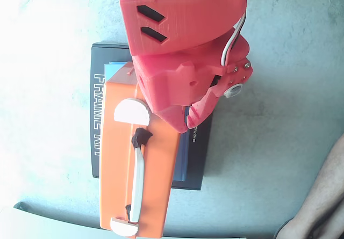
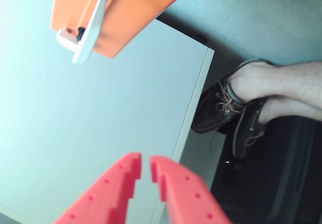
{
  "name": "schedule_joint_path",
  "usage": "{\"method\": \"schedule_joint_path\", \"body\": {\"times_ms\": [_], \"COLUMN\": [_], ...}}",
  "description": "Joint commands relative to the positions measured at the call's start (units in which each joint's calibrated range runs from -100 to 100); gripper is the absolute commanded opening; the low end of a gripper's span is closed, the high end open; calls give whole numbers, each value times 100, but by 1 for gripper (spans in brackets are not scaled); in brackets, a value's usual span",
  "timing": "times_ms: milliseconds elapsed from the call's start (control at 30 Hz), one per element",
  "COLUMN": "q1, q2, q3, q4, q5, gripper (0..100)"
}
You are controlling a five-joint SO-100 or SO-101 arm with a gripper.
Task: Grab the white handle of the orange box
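Hovering above the near end of the orange box, the gripper is showing its 2 fingers nearly pressed together, pinching nothing. The white handle is lying untouched along the box's top, so reaching, opening and closing are all remaining.

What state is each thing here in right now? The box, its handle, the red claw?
orange box: closed, lying on a dark box.
white handle: untouched, lying along the orange box's top.
gripper: nearly shut, empty, away from the handle.
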Motion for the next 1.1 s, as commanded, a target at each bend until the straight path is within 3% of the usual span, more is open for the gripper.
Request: {"method": "schedule_joint_path", "body": {"times_ms": [0, 100, 167, 300, 600, 833, 1067], "q1": [-104, -88, -57, -73, 59, -11, -1166], "q2": [122, 147, 156, 173, 1303, 3285, 4179], "q3": [-231, -771, -1028, -1020, -1950, -4086, -4972], "q4": [182, 1138, 1772, 2077, 2525, 2517, 2517], "q5": [-405, -536, -541, -552, -525, -452, -458], "gripper": [1, 3, 14, 31, 24, 24, 24]}}
